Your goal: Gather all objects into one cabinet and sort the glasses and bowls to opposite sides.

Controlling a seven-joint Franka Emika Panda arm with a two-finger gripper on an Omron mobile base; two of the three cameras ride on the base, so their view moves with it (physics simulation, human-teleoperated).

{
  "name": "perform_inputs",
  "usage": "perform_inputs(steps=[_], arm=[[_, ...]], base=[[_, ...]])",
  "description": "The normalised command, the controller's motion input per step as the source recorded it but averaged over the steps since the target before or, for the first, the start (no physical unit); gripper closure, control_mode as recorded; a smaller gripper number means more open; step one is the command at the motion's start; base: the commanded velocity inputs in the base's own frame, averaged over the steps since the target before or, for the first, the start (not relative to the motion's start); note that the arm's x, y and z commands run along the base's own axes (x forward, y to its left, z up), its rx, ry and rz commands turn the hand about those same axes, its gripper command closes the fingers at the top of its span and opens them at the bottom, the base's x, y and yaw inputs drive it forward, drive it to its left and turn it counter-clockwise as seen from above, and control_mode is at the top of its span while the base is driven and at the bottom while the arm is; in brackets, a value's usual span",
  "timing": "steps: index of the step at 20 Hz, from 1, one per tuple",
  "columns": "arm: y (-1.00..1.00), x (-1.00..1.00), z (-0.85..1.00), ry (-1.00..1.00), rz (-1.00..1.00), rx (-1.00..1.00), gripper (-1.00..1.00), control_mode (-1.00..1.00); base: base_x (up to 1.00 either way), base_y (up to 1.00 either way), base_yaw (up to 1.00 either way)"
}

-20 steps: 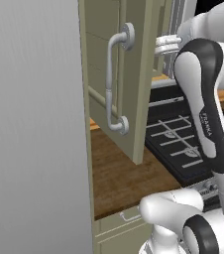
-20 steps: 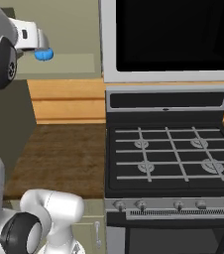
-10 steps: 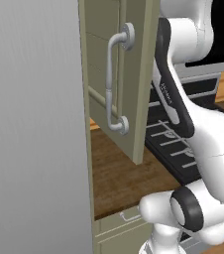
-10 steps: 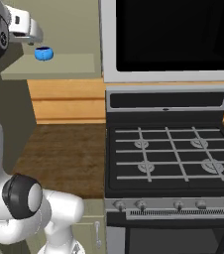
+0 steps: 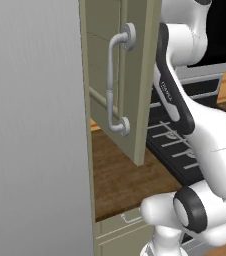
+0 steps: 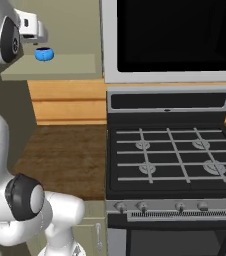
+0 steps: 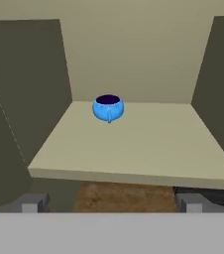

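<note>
Hand view: blue bowl (image 7: 108, 107) on pale cabinet shelf (image 7: 148, 149), rear left; jaws released, wooden counter (image 7: 124, 196) below.

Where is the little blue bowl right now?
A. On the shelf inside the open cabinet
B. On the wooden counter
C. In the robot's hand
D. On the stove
A. The blue bowl sits on the pale shelf inside the cabinet, near the back, and the hand is open in front of it, apart from the bowl.
</note>
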Motion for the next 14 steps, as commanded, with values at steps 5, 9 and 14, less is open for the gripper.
perform_inputs(steps=[5, 9, 14], arm=[[0.24, 0.05, -0.02, 0.04, 0.04, 0.00, -1.00, -1.00], [0.18, 0.23, 0.10, 0.12, 0.00, -0.04, -1.00, -1.00], [0.06, 0.35, 0.04, 0.18, 0.00, -0.10, -1.00, -1.00]], base=[[0.00, 0.00, 0.00], [0.00, 0.00, 0.00], [0.00, 0.00, 0.00]])
